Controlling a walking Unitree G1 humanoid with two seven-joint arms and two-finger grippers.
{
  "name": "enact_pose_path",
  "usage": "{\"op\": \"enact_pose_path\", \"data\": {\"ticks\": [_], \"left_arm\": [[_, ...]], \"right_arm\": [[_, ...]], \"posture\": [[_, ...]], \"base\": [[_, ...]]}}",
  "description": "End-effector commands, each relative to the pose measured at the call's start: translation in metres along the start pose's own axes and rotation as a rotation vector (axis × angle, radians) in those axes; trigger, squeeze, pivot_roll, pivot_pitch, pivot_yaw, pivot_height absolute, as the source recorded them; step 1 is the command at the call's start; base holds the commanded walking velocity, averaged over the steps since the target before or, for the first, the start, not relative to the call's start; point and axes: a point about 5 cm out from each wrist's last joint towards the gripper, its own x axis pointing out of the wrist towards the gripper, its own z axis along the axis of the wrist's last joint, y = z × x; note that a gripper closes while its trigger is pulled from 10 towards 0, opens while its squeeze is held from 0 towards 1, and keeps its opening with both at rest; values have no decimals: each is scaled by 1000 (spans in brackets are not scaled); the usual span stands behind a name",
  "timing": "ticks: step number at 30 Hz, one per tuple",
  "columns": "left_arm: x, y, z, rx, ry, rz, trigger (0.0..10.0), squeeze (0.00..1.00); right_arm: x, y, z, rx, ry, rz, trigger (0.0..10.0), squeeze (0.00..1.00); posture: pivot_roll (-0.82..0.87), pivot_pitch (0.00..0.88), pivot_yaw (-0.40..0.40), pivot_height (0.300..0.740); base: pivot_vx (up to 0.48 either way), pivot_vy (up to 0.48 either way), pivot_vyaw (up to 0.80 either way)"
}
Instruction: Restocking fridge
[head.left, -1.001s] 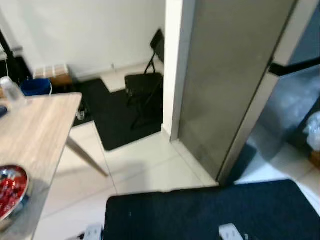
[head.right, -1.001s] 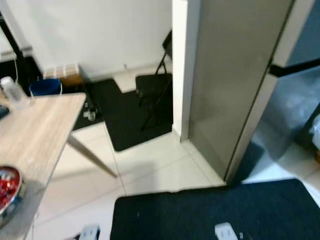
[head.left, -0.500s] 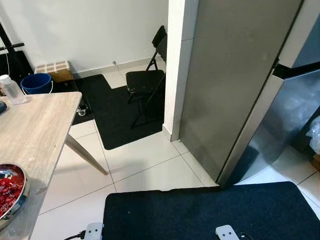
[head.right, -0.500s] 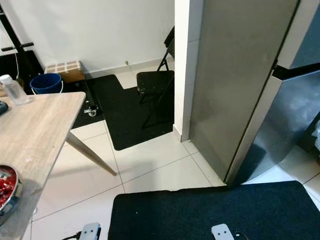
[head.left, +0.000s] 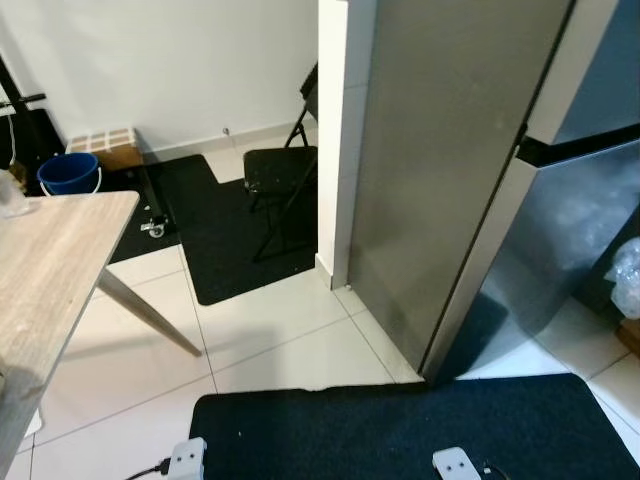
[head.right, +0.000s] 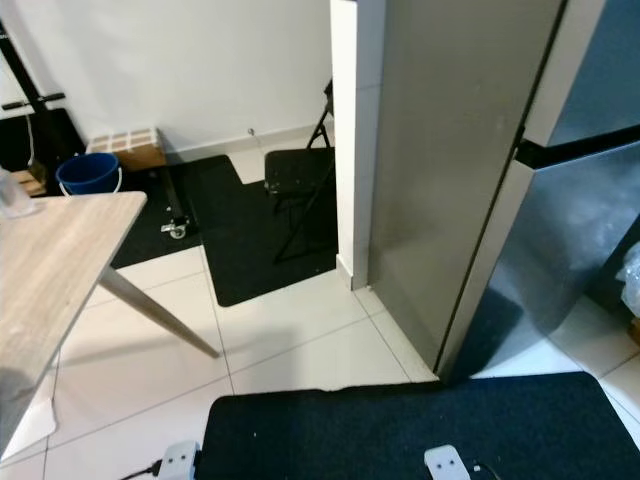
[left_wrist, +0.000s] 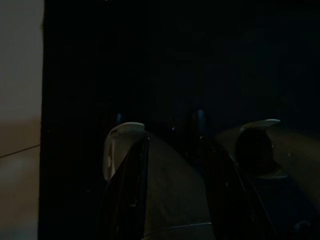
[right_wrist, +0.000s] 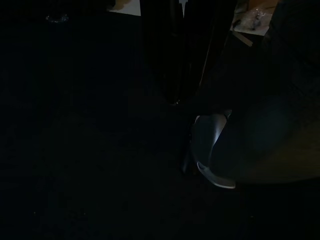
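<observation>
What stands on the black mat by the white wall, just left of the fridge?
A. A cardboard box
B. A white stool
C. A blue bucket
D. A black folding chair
D: a black folding chair stands on the black mat beside the fridge.

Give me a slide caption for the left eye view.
Tall steel fridge beside a black folding chair, pale wooden table at left.

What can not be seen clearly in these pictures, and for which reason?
- Fridge: the eye views' top and right edges cut it off; its inside is hidden behind the shut doors.
- Wooden table: the left edge cuts it off, so most of its top is unseen.
- Clear bottle at the table's far end: half cut off by the left edge.
- Left hand: the wrist view is dark, though the finger gap can be seen.
- Right wrist view: nearly black.
</observation>
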Motion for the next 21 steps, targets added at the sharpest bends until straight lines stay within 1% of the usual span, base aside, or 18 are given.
{"op": "enact_pose_path", "data": {"ticks": [1, 9, 10, 11, 16, 21], "left_arm": [[-2, 6, -2, -21, 8, 25, 10000, 0], [-2, 5, -1, -32, 0, 15, 10000, 0], [-2, 5, -3, -4, 17, 13, 10000, 0], [-2, 5, -4, 4, 24, 11, 10000, 0], [-2, 5, -5, 4, 31, 16, 10000, 0], [-2, 5, -6, 10, 34, 4, 10000, 0]], "right_arm": [[1, 5, 1, -6, 4, 12, 10000, 0], [1, 6, 1, -11, 6, 14, 10000, 0], [1, 6, 1, -11, 8, 14, 10000, 0], [1, 6, 0, -10, 9, 13, 10000, 0], [1, 6, -1, -10, 12, 12, 10000, 0], [1, 6, -1, -9, 14, 10, 10000, 0]], "posture": [[-32, 0, 5, 740], [-28, 0, 3, 740], [-28, 0, 3, 740], [-28, 0, 3, 740], [-28, 0, 3, 740], [-30, 0, 5, 740]], "base": [[0, 0, 0], [0, 0, 0], [0, 0, 0], [0, 0, 0], [0, 0, 0], [294, 0, 0]]}}
